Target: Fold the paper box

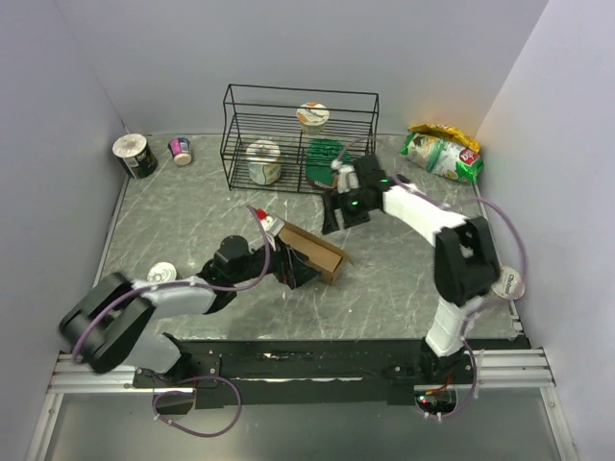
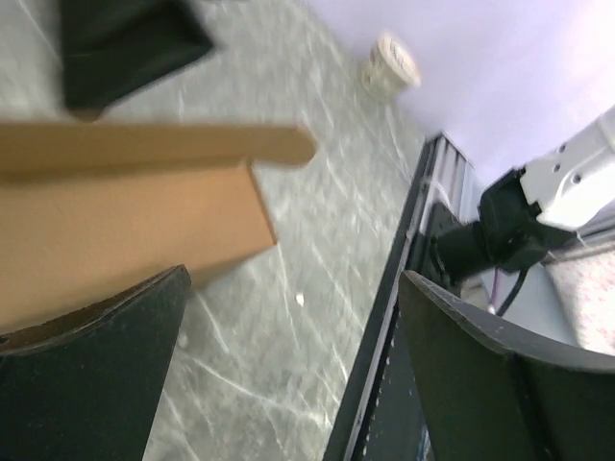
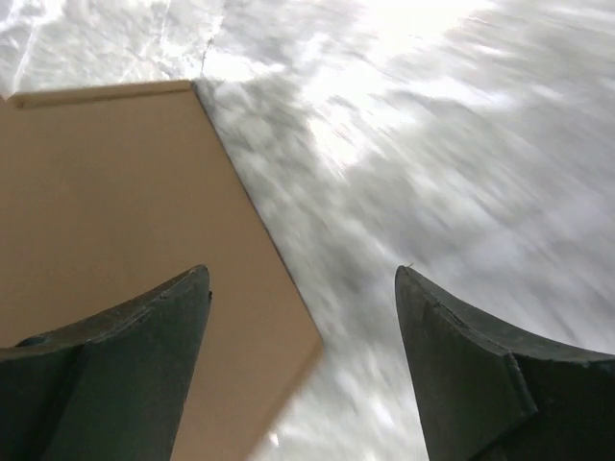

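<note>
Top external view: the box (image 1: pixel 312 250) lies near the middle of the table (image 1: pixel 404 279). It is a small brown oblong set at a slant, one end pointing far left and the other near right. The left gripper (image 1: pixel 291 271) sits at the box's near side, touching it or just beside it; I cannot tell which. The right gripper (image 1: pixel 338 219) hangs just to the far right of the box, apart from it.

Left wrist view: the fingers stand wide apart with nothing between them. A brown wall of the box lies beside one finger (image 2: pixel 96 375), and contact cannot be judged.

Right wrist view: these fingers are also spread and clamp nothing. A flat face of the box runs beneath one finger (image 3: pixel 115 365). The marbled table under the gap is blurred.

Behind the box, at the far middle, stands a wire rack (image 1: pixel 300 139). It holds a noodle cup (image 1: pixel 263 161) and a green pack (image 1: pixel 327 158), and a second cup (image 1: pixel 312 115) rests on top. A snack bag (image 1: pixel 442 152) lies at the far right. A can (image 1: pixel 135 156) and a small pot (image 1: pixel 181 150) sit in the far left corner. A white cup (image 1: pixel 161 274) stands beside the left arm, and a paper cup (image 1: pixel 507 283) lies by the right arm.
</note>
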Robot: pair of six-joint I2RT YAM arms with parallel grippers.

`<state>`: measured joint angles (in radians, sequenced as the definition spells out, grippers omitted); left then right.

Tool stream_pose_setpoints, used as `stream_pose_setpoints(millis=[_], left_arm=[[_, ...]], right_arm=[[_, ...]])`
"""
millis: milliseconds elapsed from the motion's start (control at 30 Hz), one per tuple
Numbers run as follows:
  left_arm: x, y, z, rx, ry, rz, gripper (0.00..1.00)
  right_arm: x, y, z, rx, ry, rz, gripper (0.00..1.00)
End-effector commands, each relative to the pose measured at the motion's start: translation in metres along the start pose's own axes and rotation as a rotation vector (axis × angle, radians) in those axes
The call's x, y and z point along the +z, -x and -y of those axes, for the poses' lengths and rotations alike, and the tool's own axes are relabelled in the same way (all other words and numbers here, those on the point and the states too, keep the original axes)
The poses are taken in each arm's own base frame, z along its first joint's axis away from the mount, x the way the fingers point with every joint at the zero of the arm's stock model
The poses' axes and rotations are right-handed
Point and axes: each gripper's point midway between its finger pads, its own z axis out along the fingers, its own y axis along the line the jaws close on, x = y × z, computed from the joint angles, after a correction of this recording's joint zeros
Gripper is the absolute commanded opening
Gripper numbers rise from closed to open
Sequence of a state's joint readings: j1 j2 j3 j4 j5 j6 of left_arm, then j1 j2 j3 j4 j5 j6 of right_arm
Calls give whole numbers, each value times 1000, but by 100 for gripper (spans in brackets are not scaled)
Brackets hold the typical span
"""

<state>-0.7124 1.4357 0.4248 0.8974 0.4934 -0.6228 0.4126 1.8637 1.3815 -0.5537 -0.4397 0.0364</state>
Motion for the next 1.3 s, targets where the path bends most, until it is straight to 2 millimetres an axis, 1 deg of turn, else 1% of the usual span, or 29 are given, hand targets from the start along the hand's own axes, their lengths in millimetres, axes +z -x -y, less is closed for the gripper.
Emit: stream_pose_setpoints(millis=[0, 33, 67, 100, 133, 167, 200, 233, 267, 300, 367, 400, 433, 467, 500, 533, 600, 700, 733, 767, 833, 867, 900, 967, 1000, 1067, 1100, 1267], left_arm=[[-18, 38, -10, 110, 98, 41, 96], [-27, 45, -8, 120, 107, 53, 96], [-32, 50, -13, 124, 128, 58, 96], [-41, 59, -24, 143, 172, 76, 96], [-46, 67, -28, 161, 198, 93, 96], [-51, 70, -34, 165, 229, 87, 96], [-58, 78, -45, 180, 262, 99, 96], [-62, 80, -45, 188, 250, 93, 96], [-65, 85, -49, 193, 253, 97, 96], [-71, 93, -58, 197, 273, 113, 96], [-74, 100, -62, 190, 261, 124, 96], [-78, 108, -65, 197, 254, 148, 96], [-78, 110, -67, 197, 249, 149, 96], [-78, 112, -68, 200, 242, 153, 96], [-79, 116, -70, 211, 244, 159, 96], [-79, 116, -72, 209, 246, 151, 96], [-79, 122, -76, 220, 254, 155, 96], [-79, 126, -80, 228, 260, 157, 96], [-79, 126, -82, 225, 264, 149, 96], [-79, 126, -84, 224, 269, 143, 96], [-78, 127, -89, 228, 279, 128, 96], [-78, 128, -89, 231, 278, 126, 96], [-78, 127, -90, 235, 272, 119, 96], [-78, 129, -91, 246, 269, 115, 96], [-78, 129, -93, 245, 269, 111, 96], [-78, 131, -93, 249, 264, 106, 96], [-78, 132, -94, 250, 262, 107, 96], [-77, 133, -92, 254, 243, 109, 96]], right_arm=[[-78, 22, -6, -38, -63, 190, 85], [-84, 20, -8, -43, -67, 208, 85], [-97, 15, -13, -50, -70, 245, 86], [-103, 12, -14, -38, -79, 263, 86], [-108, 9, -16, -39, -85, 282, 87], [-116, 0, -18, -41, -88, 306, 86], [-120, -4, -21, -44, -89, 324, 86], [-124, -7, -23, -48, -91, 343, 86], [-130, -18, -26, -54, -84, 363, 86], [-132, -21, -31, -71, -67, 381, 86], [-133, -34, -42, -105, -54, 390, 85], [-132, -41, -44, -121, -63, 371, 85], [-128, -46, -52, -152, -59, 354, 84], [-127, -50, -46, -149, -105, 344, 84], [-126, -52, -46, -156, -118, 333, 83], [-122, -56, -46, -164, -122, 312, 80], [-116, -62, -41, -167, -152, 287, 78], [-107, -67, -34, -188, -179, 263, 70], [-105, -67, -34, -199, -180, 260, 66], [-101, -70, -34, -209, -181, 246, 65], [-95, -71, -29, -241, -205, 228, 61], [-92, -69, -30, -263, -201, 229, 59], [-91, -69, -31, -275, -202, 227, 54], [-87, -65, -32, -299, -204, 230, 50], [-86, -64, -33, -308, -203, 232, 46], [-85, -61, -33, -332, -207, 233, 41], [-85, -60, -32, -339, -213, 232, 34], [-79, -52, -28, -404, -227, 229, 23]])
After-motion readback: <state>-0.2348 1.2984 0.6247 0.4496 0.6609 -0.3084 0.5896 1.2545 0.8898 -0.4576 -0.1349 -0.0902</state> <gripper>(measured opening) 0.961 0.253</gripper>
